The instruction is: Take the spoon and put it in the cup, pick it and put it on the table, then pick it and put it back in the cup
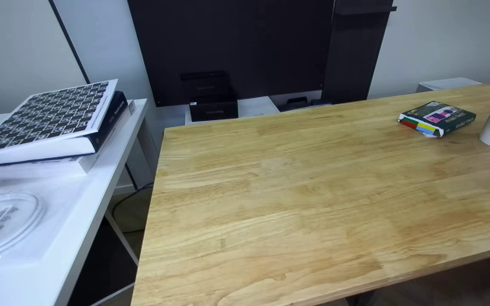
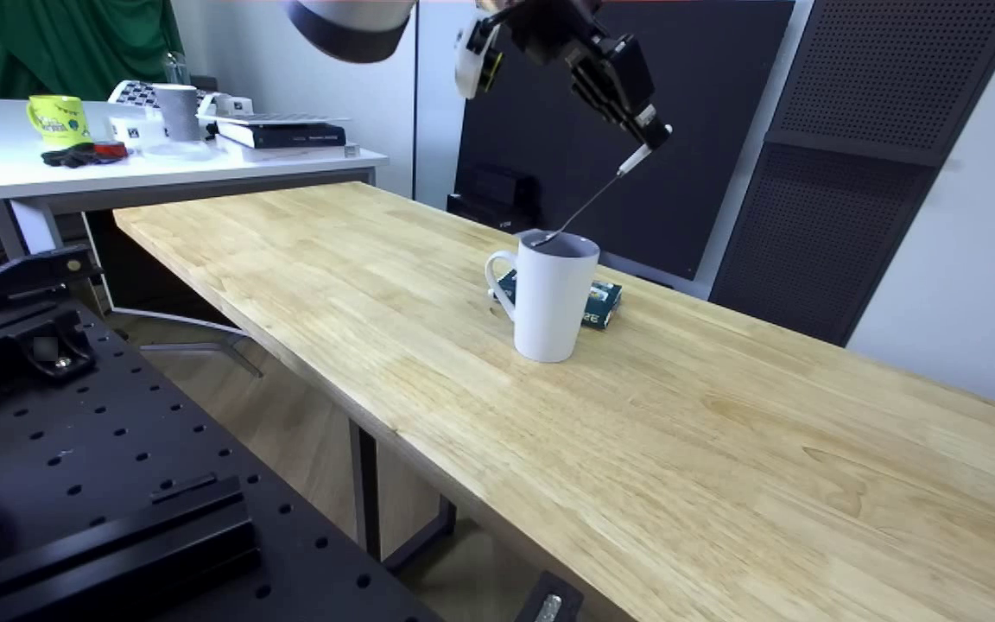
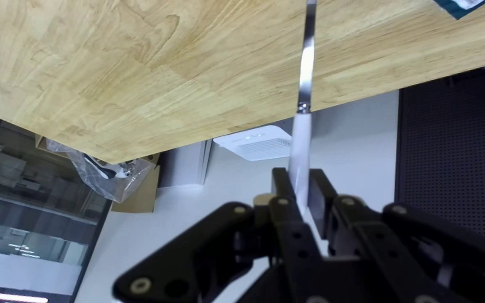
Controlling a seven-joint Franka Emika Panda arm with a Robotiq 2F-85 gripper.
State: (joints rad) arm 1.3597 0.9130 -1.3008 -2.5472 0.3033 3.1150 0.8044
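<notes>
Spoon (image 3: 305, 84): white hndl, thin silvery metal shaft; tilted in an exterior view, hndl end up, metal end down at mouth of cup (image 2: 554, 298).
Tip vs. cup: overlaps the mouth in that view; can't tell if inside, touching rim or just above.
Gripper (image 3: 301, 185): grasping spoon by its hndl; dk fingers (image 3: 282, 185) press it from both sides in wrist view.
Arm (image 2: 355, 26): pale w/ dk band, comes in from top in an exterior view.
Cup: white mug, upright on table (image 1: 270, 212) in both exterior views; small dk lettering near hndl; cut off at view edge in an exterior view.
Table: lt-brown wood planks, grain visible; bears cup + box (image 1: 438, 117).
Box: flat, dk green, w/ red, yellow, blue on one side; near cup, partly behind it in an exterior view.
White desk (image 1: 98, 180): next to table; holds book stack (image 1: 43, 119) w/ B&W patterned cover on top, white coil (image 1: 35, 219), yellow-green mug (image 2: 59, 119), grey tumbler (image 2: 178, 112).
Bkgd: black panel (image 1: 236, 42), perforated dk board (image 2: 860, 233).
Near side: black plate (image 2: 178, 432) w/ rows of holes, in an exterior view.
</notes>
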